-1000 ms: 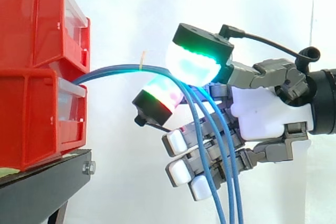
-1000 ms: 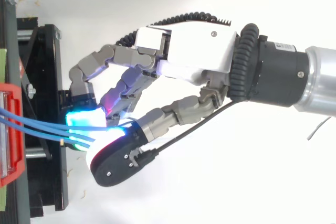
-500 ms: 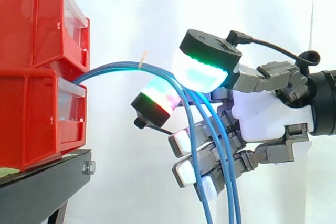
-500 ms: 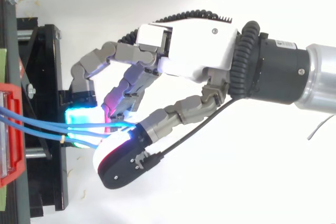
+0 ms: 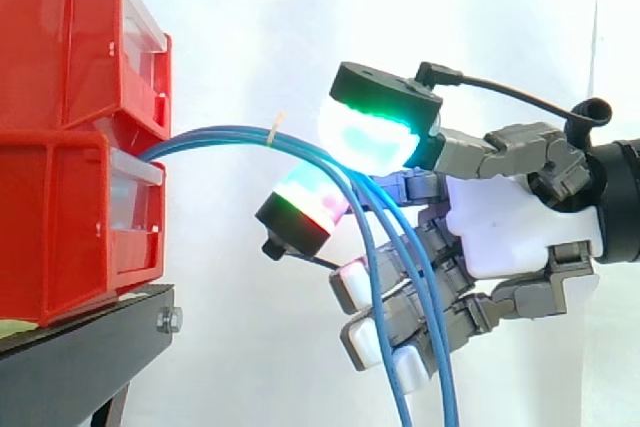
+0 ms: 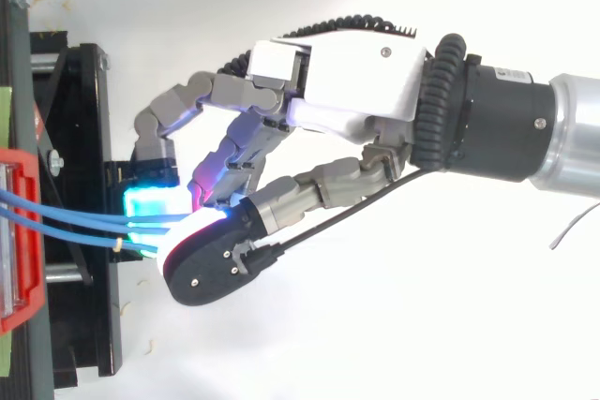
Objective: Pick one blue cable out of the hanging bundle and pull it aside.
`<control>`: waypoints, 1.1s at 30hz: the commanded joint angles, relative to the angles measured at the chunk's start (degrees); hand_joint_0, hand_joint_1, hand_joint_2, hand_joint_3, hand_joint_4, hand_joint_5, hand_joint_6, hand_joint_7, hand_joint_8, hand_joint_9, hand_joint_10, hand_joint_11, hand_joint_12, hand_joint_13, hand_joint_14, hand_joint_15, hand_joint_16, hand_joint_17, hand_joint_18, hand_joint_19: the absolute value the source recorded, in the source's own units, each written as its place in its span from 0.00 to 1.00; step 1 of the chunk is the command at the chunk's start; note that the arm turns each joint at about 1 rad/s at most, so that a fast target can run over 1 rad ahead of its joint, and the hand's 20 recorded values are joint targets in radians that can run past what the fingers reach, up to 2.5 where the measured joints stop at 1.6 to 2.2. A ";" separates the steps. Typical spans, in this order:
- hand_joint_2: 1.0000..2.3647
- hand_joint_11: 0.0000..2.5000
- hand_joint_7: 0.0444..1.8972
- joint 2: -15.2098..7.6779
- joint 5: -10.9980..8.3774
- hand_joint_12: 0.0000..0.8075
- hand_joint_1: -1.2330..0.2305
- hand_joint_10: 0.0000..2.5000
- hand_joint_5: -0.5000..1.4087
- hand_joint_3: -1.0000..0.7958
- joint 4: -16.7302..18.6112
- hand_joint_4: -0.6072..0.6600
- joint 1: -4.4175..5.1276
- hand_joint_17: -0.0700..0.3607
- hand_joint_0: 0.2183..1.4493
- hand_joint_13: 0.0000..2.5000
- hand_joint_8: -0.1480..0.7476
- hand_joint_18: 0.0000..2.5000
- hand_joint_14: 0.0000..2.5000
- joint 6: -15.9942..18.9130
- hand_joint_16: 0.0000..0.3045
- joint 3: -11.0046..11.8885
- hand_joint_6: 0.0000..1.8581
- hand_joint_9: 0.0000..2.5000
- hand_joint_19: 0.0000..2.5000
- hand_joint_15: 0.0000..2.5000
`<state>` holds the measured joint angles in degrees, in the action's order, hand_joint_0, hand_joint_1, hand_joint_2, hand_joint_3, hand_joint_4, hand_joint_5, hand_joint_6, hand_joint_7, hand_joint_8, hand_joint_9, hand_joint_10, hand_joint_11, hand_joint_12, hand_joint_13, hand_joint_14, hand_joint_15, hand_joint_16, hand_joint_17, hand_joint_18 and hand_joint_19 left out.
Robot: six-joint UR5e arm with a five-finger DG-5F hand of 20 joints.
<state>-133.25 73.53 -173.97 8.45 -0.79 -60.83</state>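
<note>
White curtain [image 5: 250, 27] behind; blue cables [image 5: 230, 133] between fingertips [image 5: 370, 132] of robot hand [image 5: 510, 227]

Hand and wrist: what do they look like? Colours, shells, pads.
The hand has a white palm shell and grey segmented fingers. Its thick pads have black backs. One glows cyan-green, another is banded green and red, and the smaller ones are white. A black wrist collar joins a silver arm.
</note>
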 commanded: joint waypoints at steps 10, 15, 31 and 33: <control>0.00 0.29 0.55 0.01 0.12 0.49 0.35 0.01 0.18 0.28 -0.50 0.42 -0.02 0.42 0.25 0.36 0.48 0.34 0.01 0.00 0.16 0.10 0.48 0.37 0.26 0.24; 0.00 0.28 0.54 0.18 0.12 0.51 0.37 0.01 0.18 0.28 -0.85 0.43 -0.02 0.43 0.23 0.36 0.50 0.34 0.01 -0.09 0.17 0.10 0.48 0.38 0.25 0.24; 0.00 0.28 0.53 0.27 0.12 0.53 0.42 0.01 0.19 0.28 -1.46 0.45 -0.10 0.45 0.20 0.36 0.51 0.35 0.01 -0.18 0.18 0.10 0.48 0.38 0.25 0.24; 0.00 0.28 0.53 0.36 0.12 0.53 0.43 0.01 0.19 0.28 -1.46 0.45 -0.02 0.45 0.20 0.37 0.52 0.35 0.01 -0.18 0.18 0.10 0.48 0.38 0.25 0.24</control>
<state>-132.90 73.66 -175.44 8.42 -0.97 -60.73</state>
